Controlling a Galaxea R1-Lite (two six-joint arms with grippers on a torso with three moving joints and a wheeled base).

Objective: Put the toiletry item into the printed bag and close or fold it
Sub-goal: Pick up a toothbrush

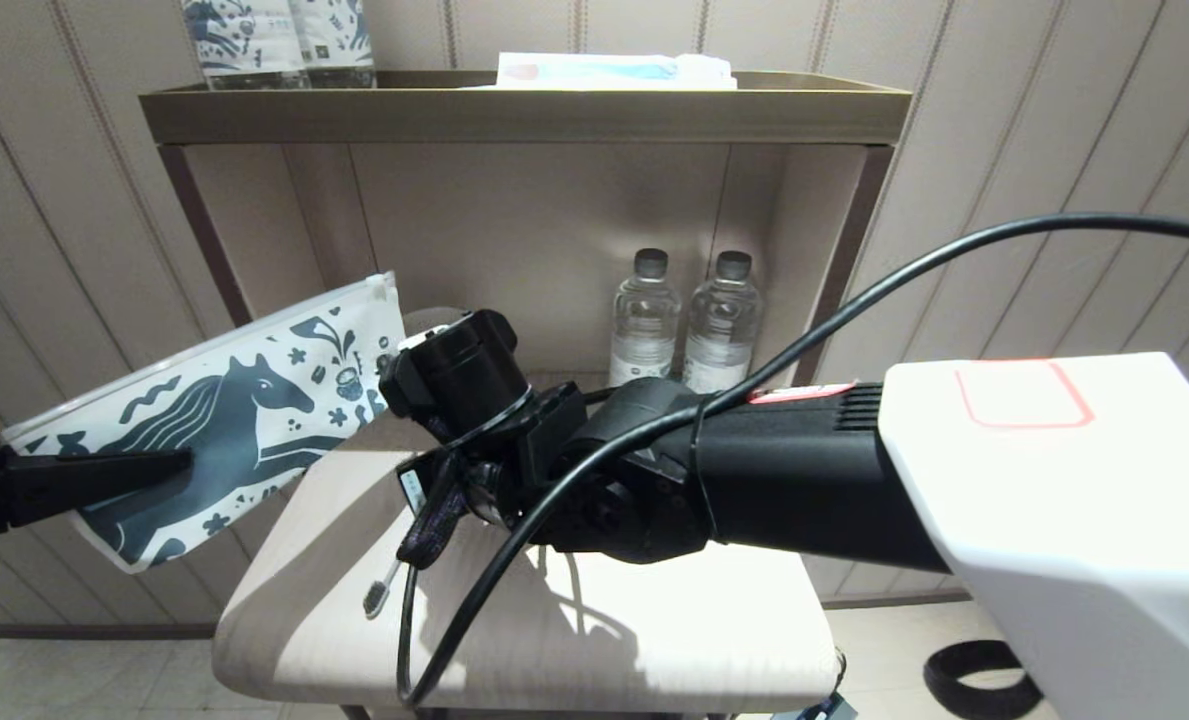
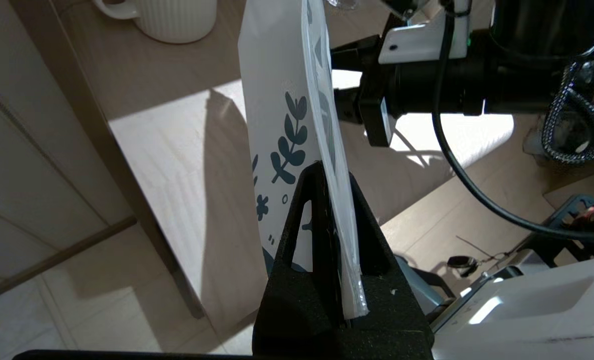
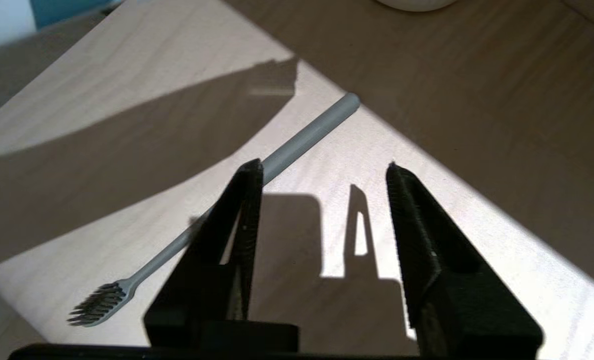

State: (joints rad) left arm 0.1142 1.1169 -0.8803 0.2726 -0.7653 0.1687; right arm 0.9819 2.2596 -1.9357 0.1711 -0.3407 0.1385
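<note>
Lying on the table point(image 3: 426, 150), the toothbrush point(image 3: 277, 157) passes beside the released right claw point(image 3: 324, 167); left claw point(image 2: 326, 180) clenches the pouch point(image 1: 244, 400)

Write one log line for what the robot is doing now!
left gripper: shut on printed bag, held up | right gripper: open over toothbrush | toothbrush: on table

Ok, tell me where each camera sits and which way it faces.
Head: high, looking forward and down at the table and shelf; both arms show.
Left wrist: behind the left tool, shut on the printed bag.
Right wrist: behind the open right tool, over the toothbrush.
Shared: table in all views; bag in head and left wrist.
</note>
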